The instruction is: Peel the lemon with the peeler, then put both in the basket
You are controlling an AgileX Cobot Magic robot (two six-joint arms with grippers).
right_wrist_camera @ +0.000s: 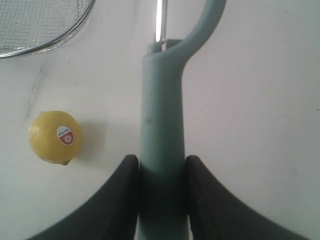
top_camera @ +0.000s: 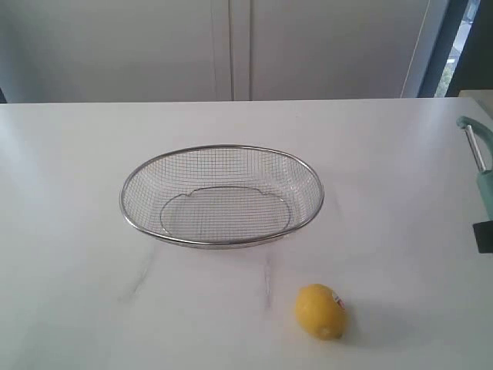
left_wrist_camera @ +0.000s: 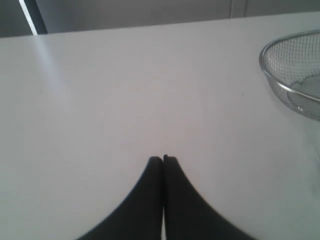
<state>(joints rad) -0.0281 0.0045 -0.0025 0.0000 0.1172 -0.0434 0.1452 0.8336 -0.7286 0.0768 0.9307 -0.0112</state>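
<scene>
right gripper (right_wrist_camera: 160,164) is clamping the peeler (right_wrist_camera: 161,115) by its teal handle, over the white table (top_camera: 69,231). left gripper (left_wrist_camera: 163,159) is sitting fully closed, gripping nothing. lemon (top_camera: 320,311) is lying on the table near the basket (top_camera: 223,243), outside it.

The bench (top_camera: 69,231) is overlooked obliquely from above in the exterior view; the basket (top_camera: 223,243) is shared with both low, near wrist views.
</scene>
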